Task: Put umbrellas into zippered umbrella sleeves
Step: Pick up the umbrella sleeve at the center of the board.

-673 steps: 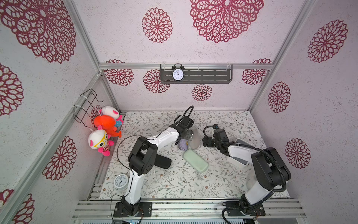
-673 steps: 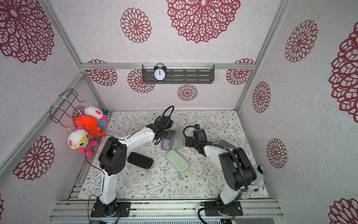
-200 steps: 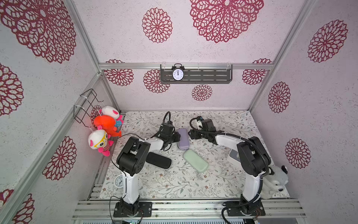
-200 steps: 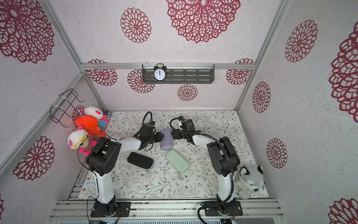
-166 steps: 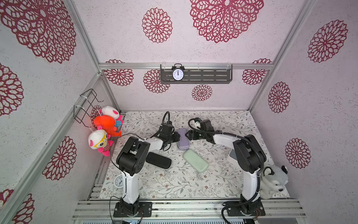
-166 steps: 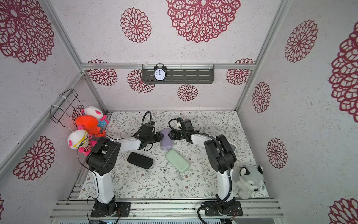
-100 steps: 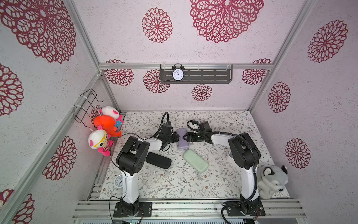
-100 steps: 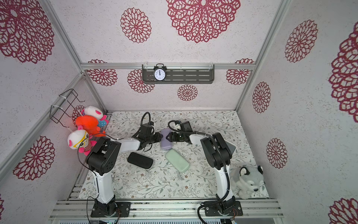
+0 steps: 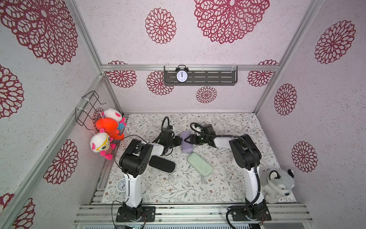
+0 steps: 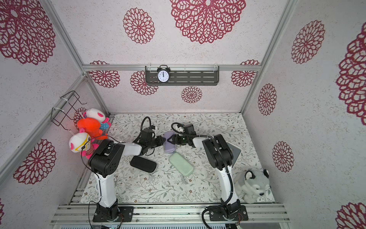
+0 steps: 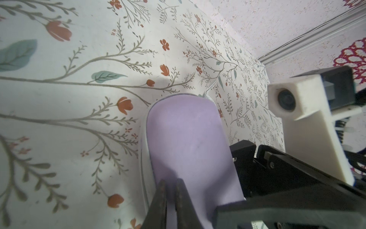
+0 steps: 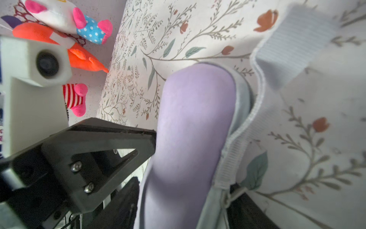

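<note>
The lilac case point(image 9: 185, 143) lies on the table point(image 9: 221, 184) near the middle of the back edge, between both hands. The left hand point(image 9: 180, 140) has its fingers point(image 11: 161, 196) almost together against one side of the case. The right hand point(image 9: 188, 138) is spread apart, tips at the opposite side. The mint case point(image 9: 200, 164) and black case point(image 9: 162, 164) lie nearer the front edge.
</note>
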Robot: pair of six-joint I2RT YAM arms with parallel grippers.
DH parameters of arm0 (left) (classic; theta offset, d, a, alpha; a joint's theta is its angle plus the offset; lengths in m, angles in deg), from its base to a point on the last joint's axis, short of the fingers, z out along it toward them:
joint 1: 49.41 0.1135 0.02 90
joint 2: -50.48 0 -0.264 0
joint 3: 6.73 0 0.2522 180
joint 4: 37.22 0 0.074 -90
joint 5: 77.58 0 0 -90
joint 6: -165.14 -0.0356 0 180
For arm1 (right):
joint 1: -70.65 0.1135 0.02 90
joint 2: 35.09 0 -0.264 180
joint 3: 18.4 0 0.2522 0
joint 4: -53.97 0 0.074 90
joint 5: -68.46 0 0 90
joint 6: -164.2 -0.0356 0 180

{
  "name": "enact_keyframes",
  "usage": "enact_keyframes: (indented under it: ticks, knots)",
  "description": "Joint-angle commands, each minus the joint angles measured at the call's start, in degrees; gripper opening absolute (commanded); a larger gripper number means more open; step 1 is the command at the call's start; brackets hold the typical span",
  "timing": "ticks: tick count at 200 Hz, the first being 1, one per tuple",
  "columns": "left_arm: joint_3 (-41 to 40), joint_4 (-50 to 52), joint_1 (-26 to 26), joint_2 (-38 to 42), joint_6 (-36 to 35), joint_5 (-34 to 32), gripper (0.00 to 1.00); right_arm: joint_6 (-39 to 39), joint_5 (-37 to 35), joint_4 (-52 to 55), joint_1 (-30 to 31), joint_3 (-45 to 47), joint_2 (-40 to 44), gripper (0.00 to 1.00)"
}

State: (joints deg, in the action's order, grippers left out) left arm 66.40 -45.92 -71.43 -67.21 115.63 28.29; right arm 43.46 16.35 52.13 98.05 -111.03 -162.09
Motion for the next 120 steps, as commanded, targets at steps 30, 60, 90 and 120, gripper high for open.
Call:
enact_keyframes:
  ticks: [30, 60, 90, 120]
  knots:
    - [-3.8, 6.4, -0.1, -5.6, 1.7, 0.4, 0.11, -2.8, 3.8, -4.4, 1.5, -1.1, -2.2, 0.36]
    - [-2.9, 5.5, -0.4, -6.1, 2.1, 1.8, 0.11, -5.2, 6.5, -5.8, 2.3, -3.3, -3.9, 0.60]
    - [-3.6, 2.8, -0.5, -7.4, 3.1, 2.6, 0.10, -4.6, 6.2, -3.7, 3.3, -5.9, -6.3, 0.50]
    - [-4.3, 0.4, -0.4, -8.0, 3.7, 3.5, 0.10, -5.5, 7.2, -5.7, 4.0, -6.4, -7.7, 0.33]
